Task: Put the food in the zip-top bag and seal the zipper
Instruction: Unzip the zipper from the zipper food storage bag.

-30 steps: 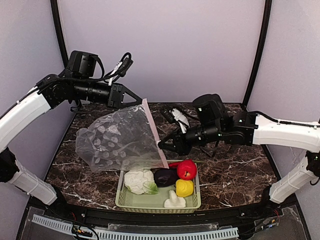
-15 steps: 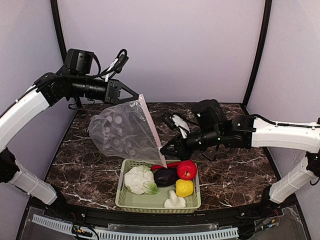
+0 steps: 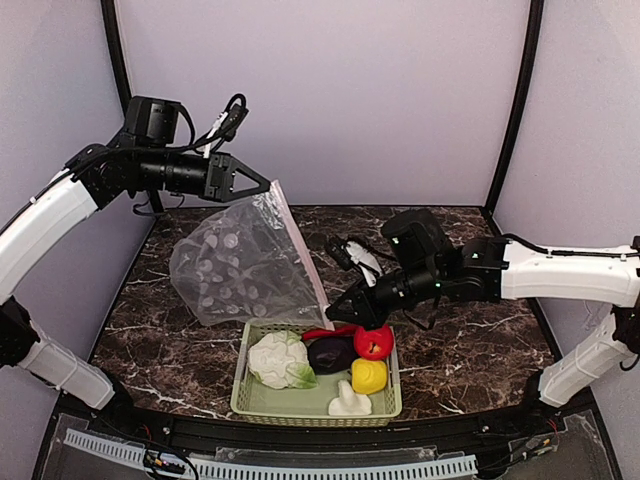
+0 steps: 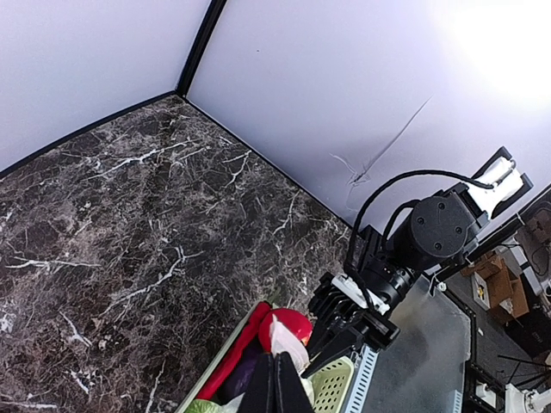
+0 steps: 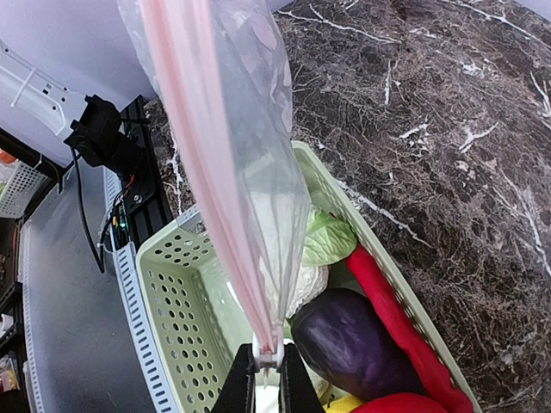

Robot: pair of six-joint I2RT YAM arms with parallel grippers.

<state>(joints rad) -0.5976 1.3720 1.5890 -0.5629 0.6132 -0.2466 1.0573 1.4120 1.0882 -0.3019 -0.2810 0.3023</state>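
Note:
The clear zip-top bag hangs in the air over the table's left half, and nothing shows inside it. Its pinkish zipper runs taut from upper left to lower right. My left gripper is shut on the bag's upper corner. My right gripper is shut on the white slider at the zipper's lower end, just above the basket. The food lies in the pale green basket: cauliflower, eggplant, red pepper, red chili, yellow pepper and mushroom.
The basket stands at the table's front middle, close to the near edge. A black-and-white camera sits on the right arm, above the dark marble table. Purple walls with black posts close in the back and sides.
The left gripper has risen and pulled back to the left, and the bag still hangs in the air. The right gripper, holding the zipper's lower end, has moved down toward the basket.

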